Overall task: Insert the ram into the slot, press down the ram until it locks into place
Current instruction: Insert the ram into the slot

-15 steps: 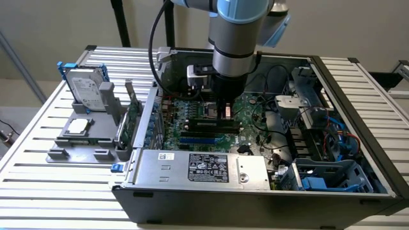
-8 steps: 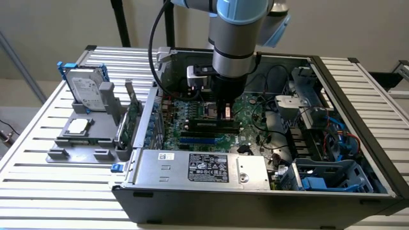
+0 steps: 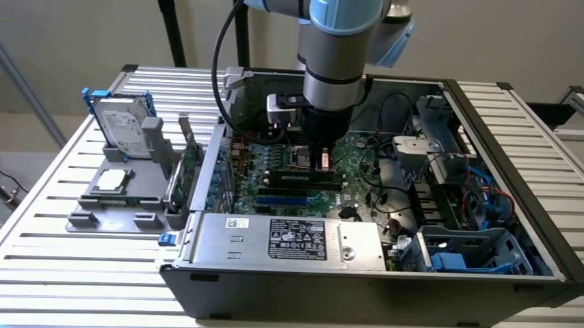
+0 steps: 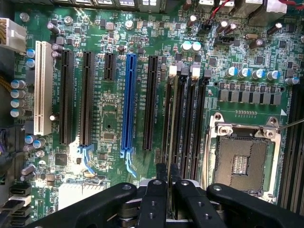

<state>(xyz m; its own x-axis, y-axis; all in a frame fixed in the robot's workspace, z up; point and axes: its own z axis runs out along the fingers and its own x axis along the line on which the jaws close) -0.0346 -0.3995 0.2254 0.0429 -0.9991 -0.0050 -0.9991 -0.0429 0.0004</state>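
Note:
The ram appears edge-on as a thin grey-green strip, standing along the slot, the black memory socket closest to the blue slot. My gripper reaches straight down into the open computer case, its two black fingers pinched close together over the near end of the ram's top edge. In the exterior view my gripper sits low over the green motherboard, right at the row of black memory sockets. How deep the ram sits in the slot is hidden.
Three more black memory sockets run parallel beside the ram, then the silvery processor socket. The case walls, power supply, cables and blue drive cage hem in the arm. A hard drive stands on a grey holder outside.

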